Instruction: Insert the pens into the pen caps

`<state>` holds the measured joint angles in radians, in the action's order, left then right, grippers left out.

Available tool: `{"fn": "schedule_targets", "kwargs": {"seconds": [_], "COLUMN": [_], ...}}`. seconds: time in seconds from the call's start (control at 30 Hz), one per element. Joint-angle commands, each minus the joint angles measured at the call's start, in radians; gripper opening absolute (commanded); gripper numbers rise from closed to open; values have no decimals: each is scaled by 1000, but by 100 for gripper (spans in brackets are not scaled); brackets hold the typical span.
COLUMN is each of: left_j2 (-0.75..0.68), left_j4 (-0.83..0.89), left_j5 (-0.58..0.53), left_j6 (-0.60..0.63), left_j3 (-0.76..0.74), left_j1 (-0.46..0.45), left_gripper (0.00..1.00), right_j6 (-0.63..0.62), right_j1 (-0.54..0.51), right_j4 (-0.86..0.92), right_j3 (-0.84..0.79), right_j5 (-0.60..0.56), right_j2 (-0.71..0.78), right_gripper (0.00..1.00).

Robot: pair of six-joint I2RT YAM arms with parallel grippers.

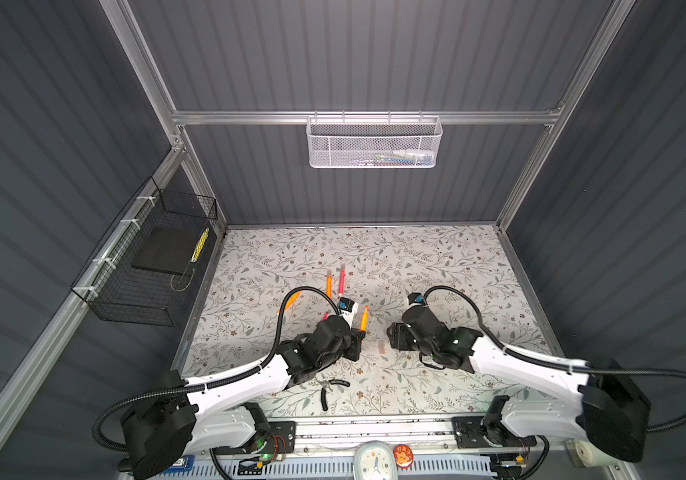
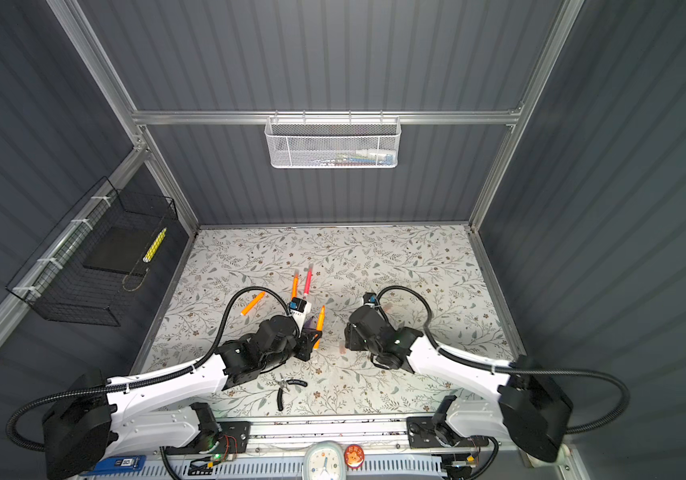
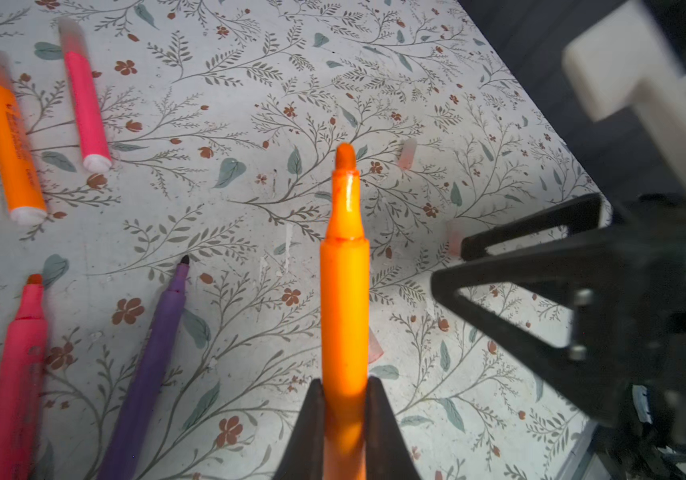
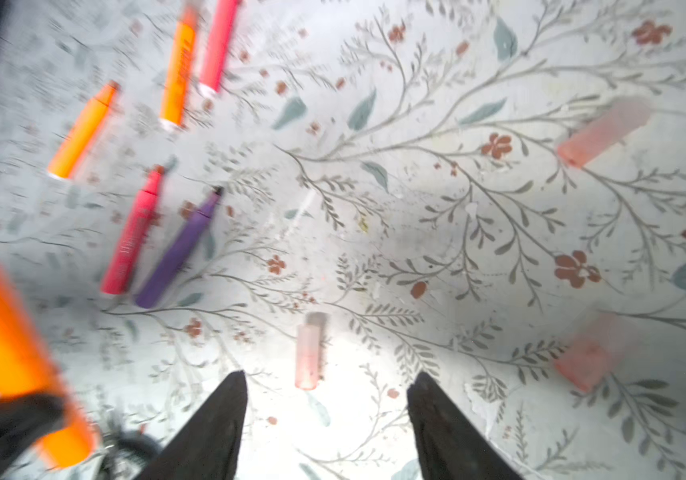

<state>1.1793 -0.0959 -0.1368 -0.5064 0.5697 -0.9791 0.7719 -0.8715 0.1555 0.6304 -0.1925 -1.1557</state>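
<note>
Orange plastic catches the eye first: an uncapped orange pen (image 3: 344, 291) is clamped by its lower barrel between the closed left jaws, with its felt tip pointing away from the arm, above a desk (image 1: 437, 266) covered in a pattern of leaves and small flowers. The right jaws stand open with nothing between them, facing the left arm near the middle of the desk. A pale pink cap (image 4: 308, 357) lies flat on the desk just ahead of the gap between the right jaws, not touching them; in both top views it sits between the two arms. Two more caps (image 4: 603, 131) lie well apart on the right arm's side. Further back, a capped orange pen (image 3: 10, 141) and a capped pink pen (image 3: 85, 104) lie side by side. Nearer the left arm, an uncapped pink pen (image 3: 17, 374) and a purple pen (image 3: 146, 365) lie close together, with another loose orange pen (image 4: 81, 133) off to their side. Black-handled pliers (image 1: 331, 388) rest near the desk's front edge. The right wrist view is blurred.
</note>
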Motion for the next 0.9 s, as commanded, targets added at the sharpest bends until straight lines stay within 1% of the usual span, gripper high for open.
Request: {"fn": "schedule_targets", "kwargs": {"seconds": [0.0,0.07,0.13,0.3,0.47,0.6,0.77,0.83,0.87], "left_j2": [-21,-26,-33,-23,-12,-10,-14,-13,-13], "left_j4": [-142,-181,-222,-281,-311,-316,-324,-330,-336], "left_j5": [69,91,118,176,215,230,237,242,245], "left_j6": [54,61,68,77,84,93,98,100,98], "left_j3": [-35,-54,-73,-92,-98,-103,-110,-111,-114], "left_j1": [-1,-1,-1,-1,-2,-1,-2,-1,-1], "left_gripper": [0,0,0,0,0,1,4,8,13], "right_j6": [28,65,93,104,106,105,94,93,93], "right_j1": [0,-1,-10,-63,-75,-76,-77,-77,-77], "right_j4": [-172,-296,-358,-444,-472,-455,-432,-427,-423], "right_j3": [-113,-172,-183,-123,-63,-39,-30,-28,-25], "right_j5": [69,107,121,133,125,90,60,60,60], "right_j2": [158,221,229,112,-9,-30,-11,-11,-12], "right_gripper": [66,68,68,65,62,49,35,27,23]}}
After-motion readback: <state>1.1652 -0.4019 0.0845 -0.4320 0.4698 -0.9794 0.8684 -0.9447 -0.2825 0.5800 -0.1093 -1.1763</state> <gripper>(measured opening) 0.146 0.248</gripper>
